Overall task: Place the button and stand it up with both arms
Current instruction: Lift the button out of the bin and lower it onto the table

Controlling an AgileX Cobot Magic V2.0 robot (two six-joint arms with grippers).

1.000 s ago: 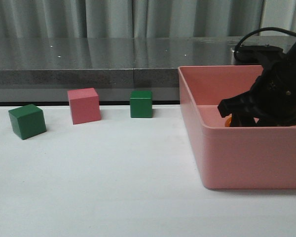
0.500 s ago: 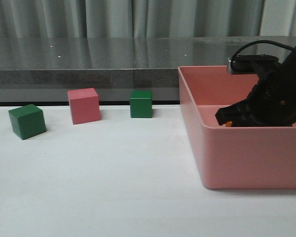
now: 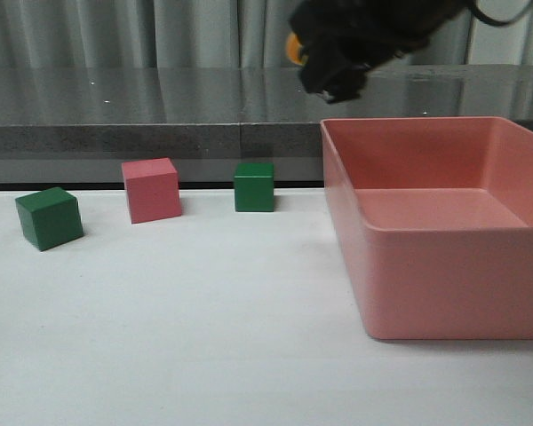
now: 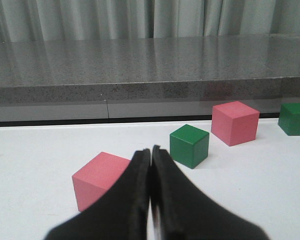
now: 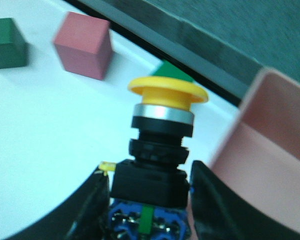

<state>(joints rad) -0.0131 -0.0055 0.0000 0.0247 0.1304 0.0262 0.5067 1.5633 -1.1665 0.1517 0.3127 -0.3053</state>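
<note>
High above the tabletop (image 3: 204,337), by the bin's left side | button (image 5: 162,135) is gripped by its base in the right hand (image 5: 147,205), yellow cap pointing away along the fingers | left hand (image 4: 151,200) is closed on nothing (low, near cubes), well apart.

A smooth, matt white table (image 3: 204,337) is seen. The pink bin (image 3: 444,275) looks like plastic with a soft sheen. The button (image 5: 162,145) shows a glossy yellow cap, brushed metal collar and black plastic body. A polished speckled stone ledge (image 3: 151,98) is noted far behind.
</note>
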